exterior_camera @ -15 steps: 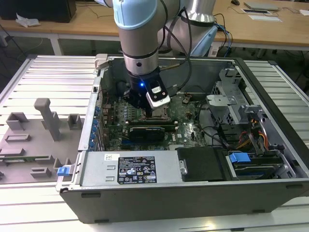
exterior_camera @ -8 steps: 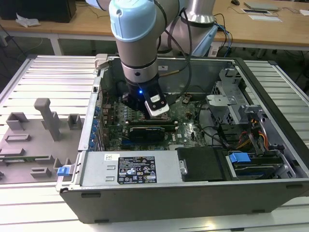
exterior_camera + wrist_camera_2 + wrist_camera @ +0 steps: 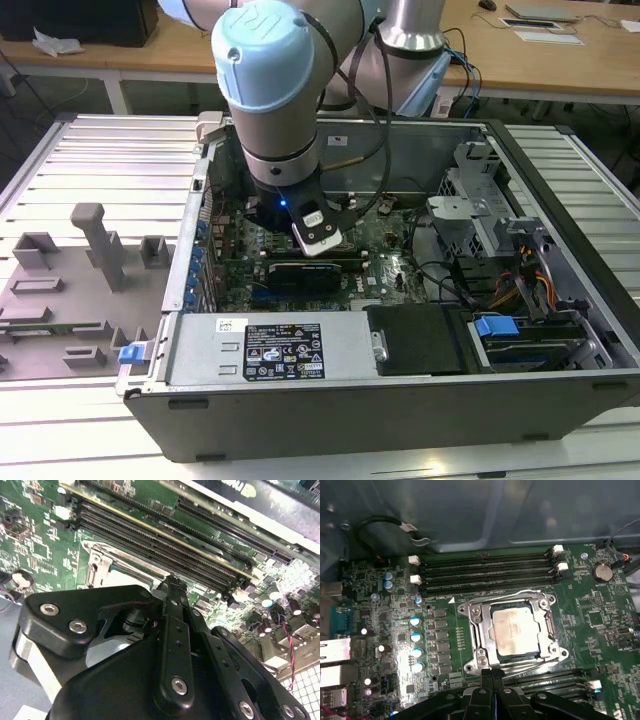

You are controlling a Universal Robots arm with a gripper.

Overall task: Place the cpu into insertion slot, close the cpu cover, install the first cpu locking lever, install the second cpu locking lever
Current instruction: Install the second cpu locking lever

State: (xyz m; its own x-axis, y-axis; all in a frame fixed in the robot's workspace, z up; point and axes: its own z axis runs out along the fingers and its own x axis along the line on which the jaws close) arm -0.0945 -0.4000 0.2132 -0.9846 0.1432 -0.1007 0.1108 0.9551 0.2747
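Inside the open case [image 3: 560, 300], the gripper [image 3: 491, 676] sat pinched closed and empty just short of the cpu cover [image 3: 475, 630], so a sloppy nudge could've scraped the cpu [image 3: 515, 630].

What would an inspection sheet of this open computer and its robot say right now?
Surface: ribbed metal table, open computer case on it.
Job's things: cpu sits in the slot, cover down around it; levers hard to judge.
Clutter: grey fixtures on the exterior view's left.
Claw: claw shut, empty, just beside the cover's edge.
Cables: black cable looped by the case wall; coloured wires near the drives.
Surroundings: wooden desks behind.
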